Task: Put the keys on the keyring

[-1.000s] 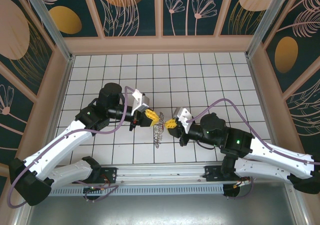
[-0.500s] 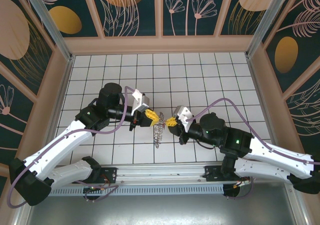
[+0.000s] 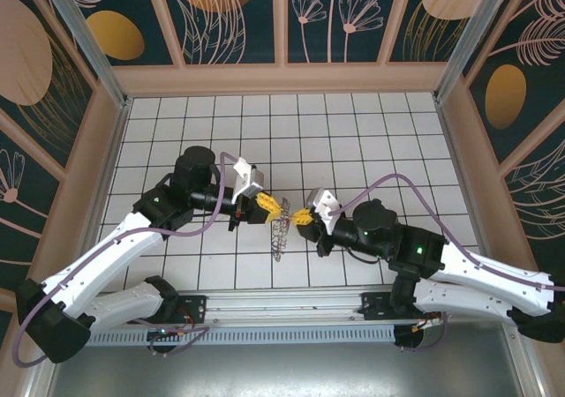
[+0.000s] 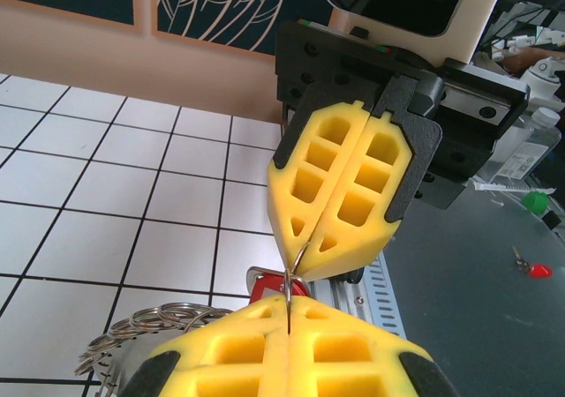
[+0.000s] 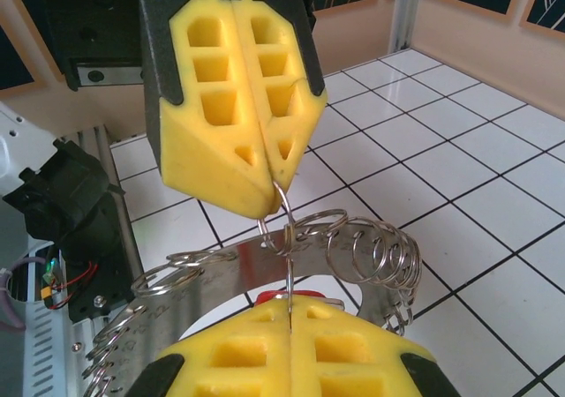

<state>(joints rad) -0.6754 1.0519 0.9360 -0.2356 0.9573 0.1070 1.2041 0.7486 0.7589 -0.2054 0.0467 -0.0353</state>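
Note:
The keyring [image 3: 281, 232], a flat grey band [image 5: 229, 269] fringed with several small split rings [image 4: 146, 325], hangs over the tiled floor between both arms. My left gripper [image 3: 283, 208] is shut on one split ring that threads the band [image 5: 278, 219]. Tip to tip with it, my right gripper [image 3: 302, 215] is shut on a thin wire ring [image 5: 289, 269] that meets that split ring. The red tag of the keys [image 5: 305, 296] sits just behind the right fingertips, with its red corner [image 4: 267, 288] below the pinched rings. Whether the two rings are linked is hidden.
A metal rail [image 3: 282, 304] runs along the near edge by the arm bases. Peach walls [image 3: 282, 78] close off the white tiled floor [image 3: 353, 141] on three sides. A grey bench [image 4: 477, 309] lies beyond the rail.
My right gripper has edged slightly, keeping about the same height. The left arm and the hanging keyring stay as they were.

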